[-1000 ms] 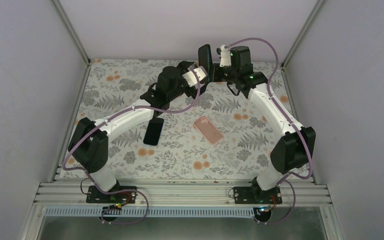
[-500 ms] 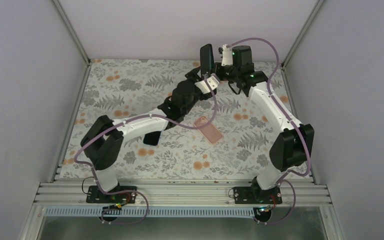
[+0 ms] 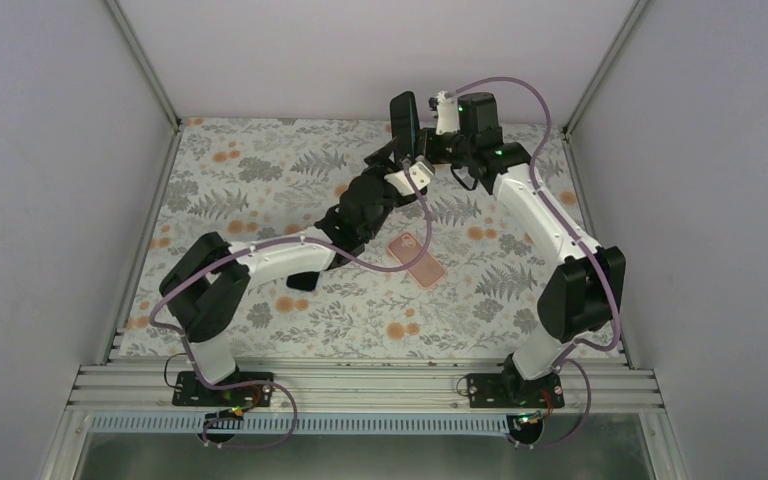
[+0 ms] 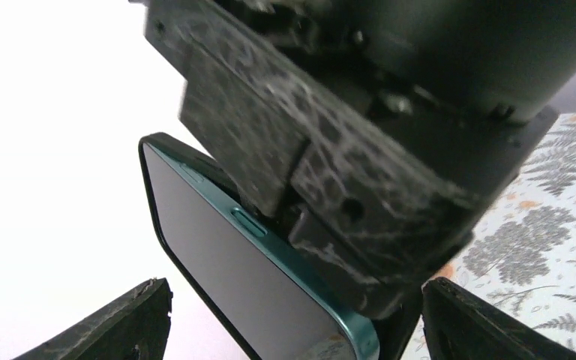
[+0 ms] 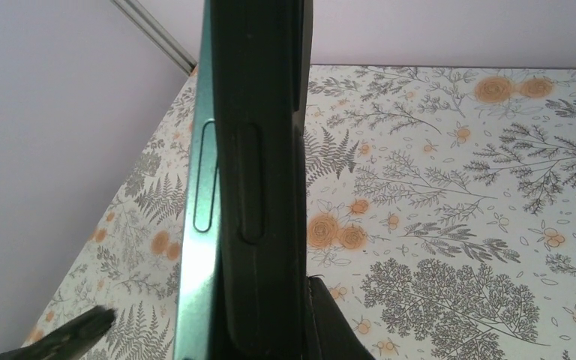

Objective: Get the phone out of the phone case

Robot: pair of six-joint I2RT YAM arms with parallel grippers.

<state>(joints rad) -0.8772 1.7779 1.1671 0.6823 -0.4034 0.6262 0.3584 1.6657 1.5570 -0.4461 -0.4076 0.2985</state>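
My right gripper [image 3: 418, 128] is shut on the phone [image 3: 403, 117] in its case and holds it upright above the far end of the table. In the right wrist view [image 5: 262, 334] the phone's teal edge [image 5: 199, 225] stands a little proud of the black case [image 5: 259, 187]. My left gripper [image 3: 407, 157] is open just below the phone. In the left wrist view [image 4: 292, 330] its fingers [image 4: 120, 322] stand apart on either side of the phone's dark screen [image 4: 225, 255], not touching it.
A pink phone or case [image 3: 417, 260] lies flat mid-table. A black flat phone-like object [image 3: 305, 275] lies partly under my left arm. The floral tablecloth [image 3: 260, 170] is bounded by white walls at the back and sides.
My left arm has shifted slightly right, its gripper staying close to the held phone. The right gripper has shifted the phone slightly left.
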